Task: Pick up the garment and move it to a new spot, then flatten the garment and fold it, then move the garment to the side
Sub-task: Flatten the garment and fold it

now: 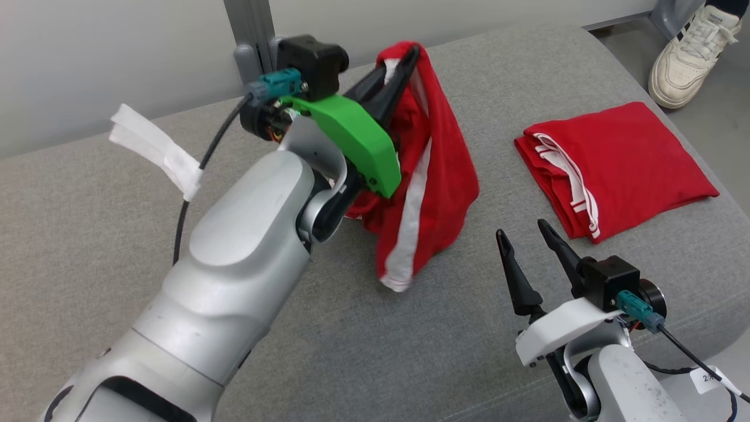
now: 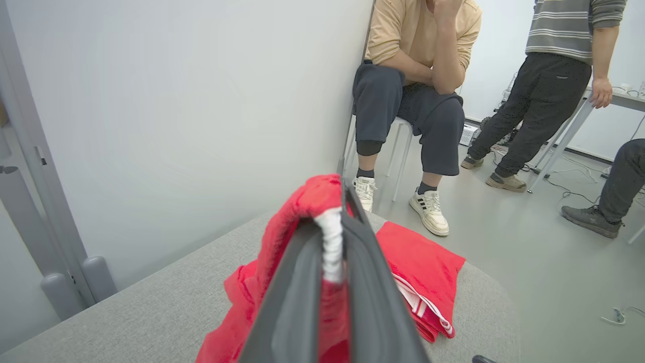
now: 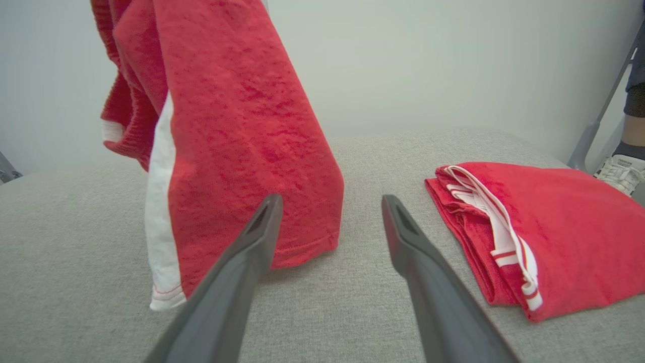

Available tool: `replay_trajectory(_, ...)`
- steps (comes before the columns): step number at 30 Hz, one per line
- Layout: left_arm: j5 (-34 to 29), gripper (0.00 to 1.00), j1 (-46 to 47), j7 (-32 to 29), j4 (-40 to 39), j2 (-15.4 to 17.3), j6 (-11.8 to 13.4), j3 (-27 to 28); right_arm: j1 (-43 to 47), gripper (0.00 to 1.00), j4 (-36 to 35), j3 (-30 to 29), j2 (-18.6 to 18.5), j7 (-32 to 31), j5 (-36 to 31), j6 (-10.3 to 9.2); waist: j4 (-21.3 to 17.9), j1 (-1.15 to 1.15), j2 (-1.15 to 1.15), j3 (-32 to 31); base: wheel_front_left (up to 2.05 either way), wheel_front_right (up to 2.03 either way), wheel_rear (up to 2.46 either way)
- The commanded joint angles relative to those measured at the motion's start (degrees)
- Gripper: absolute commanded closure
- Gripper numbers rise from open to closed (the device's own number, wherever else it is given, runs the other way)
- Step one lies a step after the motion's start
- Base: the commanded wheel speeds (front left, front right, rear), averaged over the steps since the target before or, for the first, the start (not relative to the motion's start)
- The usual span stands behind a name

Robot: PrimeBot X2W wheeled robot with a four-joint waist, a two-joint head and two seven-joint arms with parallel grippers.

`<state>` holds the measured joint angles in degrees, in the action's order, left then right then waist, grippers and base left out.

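Head view: we see our left end effector clamped on the top of the red garment, which hangs at centre frame above the grey padded surface. Our right end effector, lower right, stands wide and empty near a folded cloth.

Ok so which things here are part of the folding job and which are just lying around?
In the job: hanging red garment, pinched in the shut left gripper; open right gripper; grey padded surface.
Lying about: folded red garment, white strip on a cable, a person's white shoe.
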<state>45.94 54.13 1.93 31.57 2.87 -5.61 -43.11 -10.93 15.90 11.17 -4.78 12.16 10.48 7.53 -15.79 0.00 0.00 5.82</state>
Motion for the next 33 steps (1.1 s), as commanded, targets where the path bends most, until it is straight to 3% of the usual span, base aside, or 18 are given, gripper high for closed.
replay_trajectory(1,1.5,1.0,1.8,0.9,0.1,0.1,1.7,-0.6,-0.5,0.0,-0.3,0.1,0.0,-0.1,-0.2,-0.09,-0.2,0.0,0.0,0.1,0.0,0.0,0.0)
replay_trajectory(5,6.5,1.0,4.6,3.2,-0.3,0.2,6.2,-2.3,0.0,0.0,-0.6,-0.8,0.1,-0.2,-0.5,-0.09,0.8,0.0,0.0,0.9,0.0,0.0,0.0)
replay_trajectory(9,5.5,1.0,3.4,0.9,5.9,0.4,9.8,-6.1,-0.9,0.0,-1.1,-1.2,0.2,0.1,-0.3,-0.09,3.4,0.0,0.0,2.5,0.0,0.0,0.0)
replay_trajectory(14,8.3,1.0,-2.4,-2.2,12.3,1.7,8.3,-7.1,-0.9,0.0,-1.4,-1.7,0.0,0.2,-0.7,-0.09,7.4,0.0,0.0,3.5,0.0,0.0,0.0)
replay_trajectory(22,12.9,1.0,-12.6,-1.1,11.3,4.4,5.5,-5.4,-0.2,0.0,-1.9,-1.7,-0.1,-0.4,-0.9,-0.09,12.1,0.0,0.0,2.9,0.0,0.0,0.0)
replay_trajectory(33,11.6,1.0,-22.3,4.0,3.8,11.2,10.0,-5.1,0.7,0.0,-2.6,-1.6,-0.4,-1.2,-0.9,-0.09,13.9,0.0,0.0,1.7,0.0,0.0,0.0)
